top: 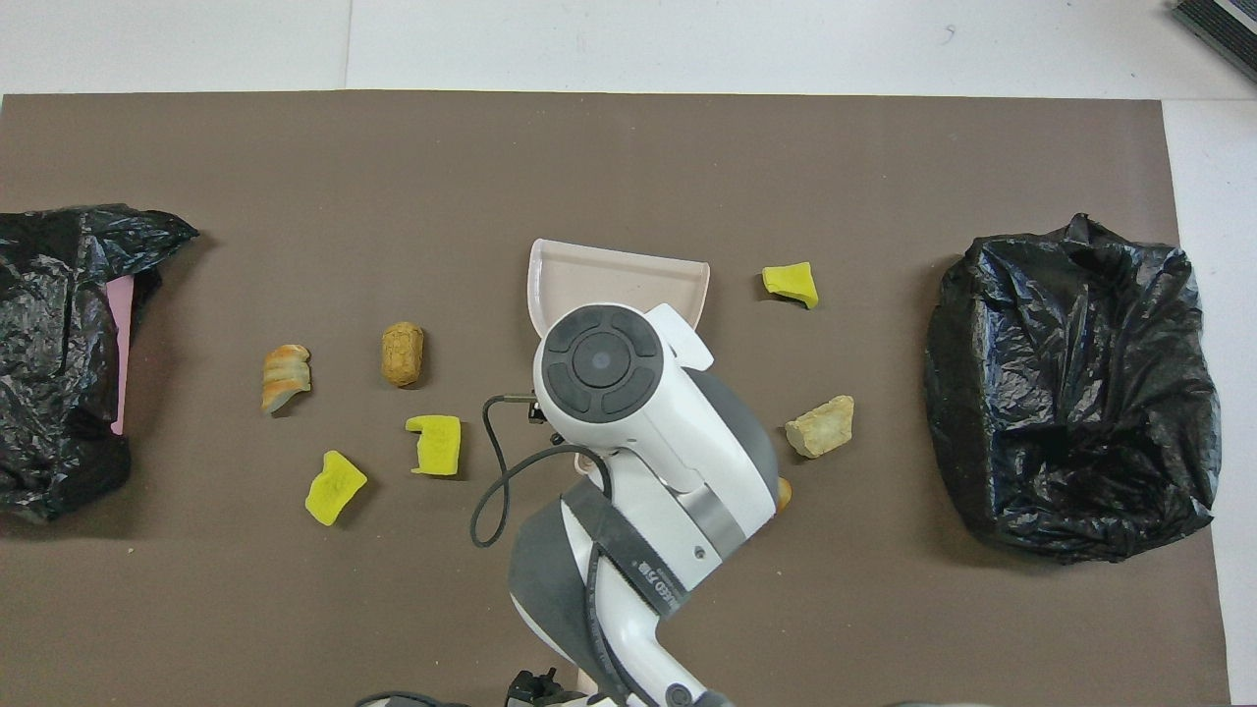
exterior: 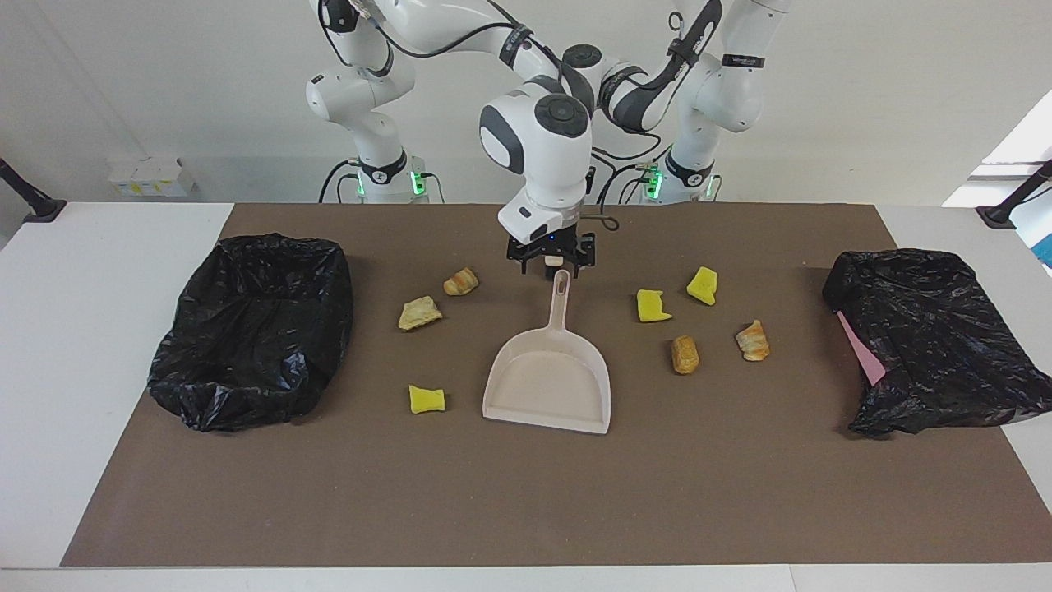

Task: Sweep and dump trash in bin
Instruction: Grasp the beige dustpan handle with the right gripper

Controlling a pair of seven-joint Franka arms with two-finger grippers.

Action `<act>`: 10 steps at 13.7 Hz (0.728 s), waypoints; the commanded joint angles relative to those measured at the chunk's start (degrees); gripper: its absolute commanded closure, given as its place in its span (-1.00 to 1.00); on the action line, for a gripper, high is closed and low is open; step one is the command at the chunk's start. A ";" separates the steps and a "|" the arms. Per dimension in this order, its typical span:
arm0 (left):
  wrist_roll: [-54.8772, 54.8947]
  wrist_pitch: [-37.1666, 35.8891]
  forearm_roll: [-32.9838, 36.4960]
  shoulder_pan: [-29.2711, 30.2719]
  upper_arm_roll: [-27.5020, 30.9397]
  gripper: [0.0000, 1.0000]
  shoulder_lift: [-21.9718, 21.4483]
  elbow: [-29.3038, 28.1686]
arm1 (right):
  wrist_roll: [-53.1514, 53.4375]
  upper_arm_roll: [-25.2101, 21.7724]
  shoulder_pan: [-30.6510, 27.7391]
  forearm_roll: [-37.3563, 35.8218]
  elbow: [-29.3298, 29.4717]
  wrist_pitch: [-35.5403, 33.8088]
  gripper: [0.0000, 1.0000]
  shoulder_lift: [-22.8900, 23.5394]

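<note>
The beige dustpan [exterior: 549, 382] [top: 619, 280] lies mid-mat, its handle pointing at the robots. My right gripper [exterior: 551, 261] hangs open low over the handle's end, where a bit of the beige brush [exterior: 555, 261] shows between its fingers. The right arm hides the handle in the overhead view. Trash lies on both sides: bread lumps [exterior: 461, 282] [exterior: 419, 313] and a yellow sponge [exterior: 426, 399] toward the right arm's end, several more bits [exterior: 652, 305] [exterior: 703, 284] [exterior: 685, 353] [exterior: 753, 340] toward the left arm's end. Only a dark part of my left gripper [top: 538, 684] shows, at the overhead view's bottom edge.
A bin lined with a black bag [exterior: 251, 329] [top: 1070, 393] stands open at the right arm's end of the mat. A second black-bagged bin [exterior: 937, 337] [top: 59, 353], with pink showing at its side, sits at the left arm's end.
</note>
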 commanded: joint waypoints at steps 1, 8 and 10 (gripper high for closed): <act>-0.94 3.03 -0.34 -2.23 1.16 -0.53 0.09 -1.74 | 1.07 -0.14 0.82 0.62 -3.14 4.93 -1.00 1.44; -0.14 2.16 -0.34 -1.53 1.34 1.00 0.62 -1.74 | 1.60 -0.05 0.47 2.90 -6.41 8.37 -0.69 1.35; -0.23 -0.12 -0.34 1.17 1.60 1.00 -0.60 -1.56 | 1.78 -0.05 0.03 4.04 -7.11 9.53 -0.66 1.35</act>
